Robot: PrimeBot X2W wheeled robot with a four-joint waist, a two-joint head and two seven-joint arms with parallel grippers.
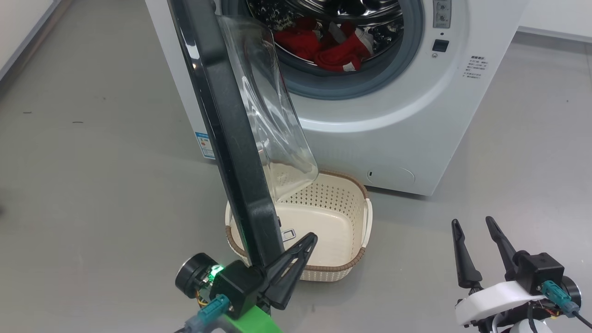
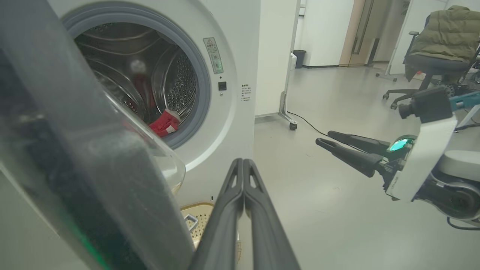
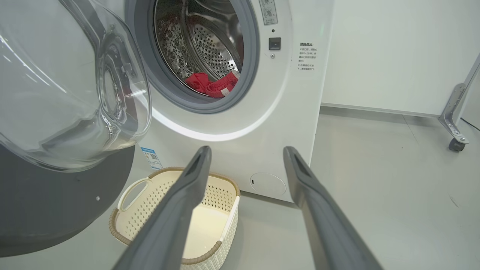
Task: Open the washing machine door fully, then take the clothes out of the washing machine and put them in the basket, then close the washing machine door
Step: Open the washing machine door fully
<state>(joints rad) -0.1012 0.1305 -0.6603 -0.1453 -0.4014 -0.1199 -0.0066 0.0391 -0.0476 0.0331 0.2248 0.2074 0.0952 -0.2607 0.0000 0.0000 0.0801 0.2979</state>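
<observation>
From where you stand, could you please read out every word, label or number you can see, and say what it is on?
Nothing reads clearly.
Printed notice on the washing machine front: Chinese characters, too small.
Blue label low on the machine: too small.
Warning sticker higher up: blurred.

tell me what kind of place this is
Likely an office or lab test area, not a home laundry room: a white front-loading washing machine stands on an open grey floor, with an office chair draped in an olive jacket and a wheeled stand leg nearby.
</observation>
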